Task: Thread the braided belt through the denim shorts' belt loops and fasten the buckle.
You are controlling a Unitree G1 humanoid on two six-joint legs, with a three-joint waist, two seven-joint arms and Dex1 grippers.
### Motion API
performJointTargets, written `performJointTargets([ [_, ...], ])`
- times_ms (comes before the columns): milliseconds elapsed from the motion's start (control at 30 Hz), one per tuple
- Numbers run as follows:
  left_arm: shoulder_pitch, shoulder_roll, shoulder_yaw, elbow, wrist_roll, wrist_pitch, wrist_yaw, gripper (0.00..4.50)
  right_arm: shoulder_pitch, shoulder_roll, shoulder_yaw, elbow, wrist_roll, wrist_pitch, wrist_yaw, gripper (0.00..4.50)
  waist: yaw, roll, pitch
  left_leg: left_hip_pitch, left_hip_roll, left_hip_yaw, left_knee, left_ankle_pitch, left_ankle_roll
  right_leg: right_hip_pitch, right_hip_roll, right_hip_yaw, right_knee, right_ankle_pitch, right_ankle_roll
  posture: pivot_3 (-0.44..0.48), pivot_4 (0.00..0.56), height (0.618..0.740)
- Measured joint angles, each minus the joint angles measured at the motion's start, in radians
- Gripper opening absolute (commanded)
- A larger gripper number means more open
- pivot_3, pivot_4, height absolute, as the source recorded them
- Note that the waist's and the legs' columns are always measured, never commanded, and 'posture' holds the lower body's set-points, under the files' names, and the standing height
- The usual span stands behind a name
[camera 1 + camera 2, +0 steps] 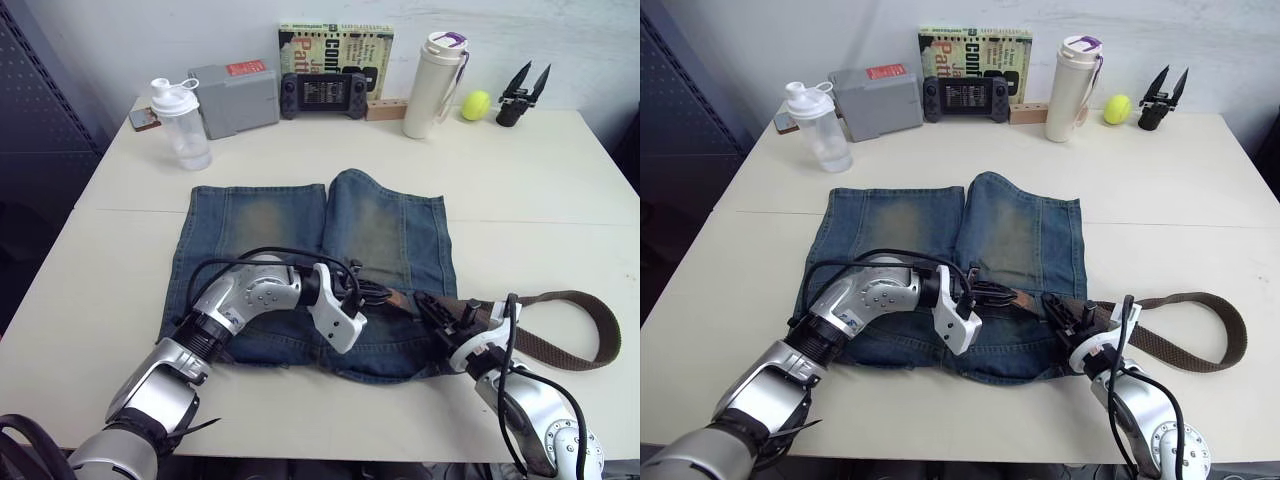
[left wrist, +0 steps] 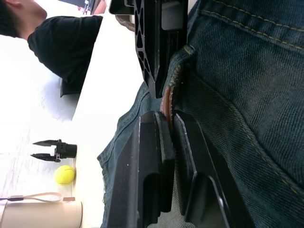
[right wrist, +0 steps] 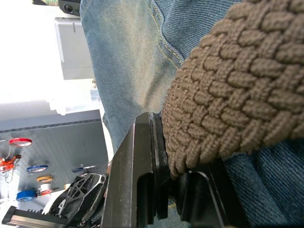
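A: Head view: shorts flat mid-table, belt trailing right; left gripper meets right gripper at the waistband.

B: Left wrist: fingers clamped on the belt tip at a loop.

A: Right wrist: clamped on braid. It looks limp; grip near the tip.

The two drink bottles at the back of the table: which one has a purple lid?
The tall cream tumbler beside the tennis ball; the clear shaker bottle has a white lid.
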Motion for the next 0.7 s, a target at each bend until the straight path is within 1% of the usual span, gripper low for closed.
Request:
performJointTargets([
  [100,-0.007,0.006,-0.005,-0.001,0.009,-0.003,-0.002,0.05,0.000,-0.002,0.000,-0.007,-0.007,0.000,-0.008,0.00,0.001,0.000,0.000,0.000,0.000,0.000,0.000,0.000,0.000,0.000,0.000,0.000,0.000,0.000,0.000,0.000,0.150,0.731],
  [133,-0.010,0.009,-0.007,-0.001,0.010,-0.004,-0.004,0.00,0.000,-0.003,0.001,-0.010,-0.011,0.000,-0.011,0.87,0.001,0.000,0.000,0.000,0.000,0.000,0.000,0.000,0.000,0.000,0.000,0.000,0.000,0.000,0.000,0.000,0.150,0.731],
  [167,-0.013,0.010,-0.010,-0.001,0.011,-0.005,-0.006,0.00,0.000,-0.005,0.004,-0.010,-0.016,0.000,-0.015,1.07,0.001,0.000,0.000,0.000,0.000,0.000,0.000,0.000,0.000,0.000,0.000,0.000,0.000,0.000,0.000,0.000,0.150,0.731],
  [200,-0.015,0.010,-0.015,-0.002,0.013,-0.004,-0.010,0.00,0.001,-0.005,0.011,-0.012,-0.019,0.000,-0.017,1.45,0.001,0.000,0.000,0.000,0.000,0.000,0.000,0.000,0.000,0.000,0.000,0.000,0.000,0.000,0.000,0.000,0.150,0.731],
  [233,-0.018,0.012,-0.019,-0.005,0.014,-0.004,-0.014,0.00,0.001,-0.006,0.014,-0.025,-0.019,0.000,-0.014,1.94,0.000,0.000,0.000,0.000,0.000,0.000,0.000,0.000,0.000,0.000,0.000,0.000,0.000,0.000,0.000,0.000,0.150,0.731],
  [267,-0.018,0.014,-0.020,-0.013,0.013,0.000,-0.021,0.00,0.002,-0.016,0.011,-0.038,-0.017,0.000,-0.011,2.30,0.000,0.000,0.000,0.000,0.000,0.000,0.000,0.000,0.000,0.000,0.000,0.000,0.000,0.000,0.000,0.000,0.150,0.731],
  [367,-0.018,0.015,-0.025,-0.030,0.013,0.006,-0.029,0.00,0.002,-0.050,0.004,-0.066,0.009,0.003,-0.007,3.64,0.002,0.000,0.000,-0.001,0.000,-0.001,0.000,0.000,0.000,0.000,0.000,-0.001,0.000,0.000,0.000,0.000,0.150,0.731],
  [400,-0.018,0.015,-0.026,-0.030,0.013,0.006,-0.029,0.00,0.003,-0.063,0.002,-0.071,0.014,0.005,-0.006,4.22,0.003,0.000,0.000,-0.001,0.000,-0.001,0.000,0.000,0.000,0.000,-0.001,-0.001,0.000,0.000,0.000,0.000,0.150,0.731],
  [433,-0.018,0.014,-0.027,-0.031,0.013,0.008,-0.028,0.00,0.012,-0.091,-0.005,-0.080,0.026,0.015,0.001,4.41,0.003,0.000,0.000,-0.001,0.000,-0.001,0.000,0.000,0.000,0.000,-0.001,-0.001,-0.001,0.000,0.000,0.000,0.150,0.731],
  [533,-0.017,0.015,-0.028,-0.033,0.009,0.013,-0.022,0.00,0.061,-0.264,-0.062,-0.116,0.034,0.080,0.063,4.41,0.008,0.001,0.001,-0.002,-0.001,-0.001,0.000,0.000,0.002,0.000,-0.002,-0.001,-0.002,0.000,0.000,0.000,0.150,0.731],
  [567,-0.017,0.017,-0.027,-0.033,0.007,0.017,-0.020,0.00,0.095,-0.356,-0.104,-0.131,0.009,0.120,0.116,4.41,0.008,0.001,0.001,-0.002,-0.002,-0.002,0.001,0.000,0.002,0.002,-0.002,-0.002,-0.003,0.000,0.001,0.000,0.150,0.731],
  [633,-0.016,0.018,-0.027,-0.032,0.006,0.023,-0.021,0.00,0.130,-0.478,-0.143,-0.179,-0.045,0.184,0.205,4.41,0.006,0.002,0.001,-0.001,-0.002,-0.002,0.000,-0.001,0.003,0.002,-0.002,-0.001,-0.003,0.001,0.001,0.000,0.150,0.731],
  [667,-0.016,0.017,-0.028,-0.032,0.006,0.025,-0.021,0.00,0.143,-0.512,-0.157,-0.204,-0.069,0.201,0.243,4.41,0.005,0.002,0.001,-0.001,-0.002,-0.002,0.000,-0.001,0.003,0.002,-0.001,-0.001,-0.004,0.001,0.001,0.000,0.150,0.731],
  [700,-0.015,0.017,-0.028,-0.032,0.006,0.027,-0.021,0.00,0.166,-0.566,-0.175,-0.256,-0.148,0.218,0.335,4.41,0.004,0.002,0.001,-0.001,-0.002,-0.002,0.000,-0.001,0.003,0.002,0.000,-0.002,-0.004,0.001,0.001,0.000,0.150,0.731],
])
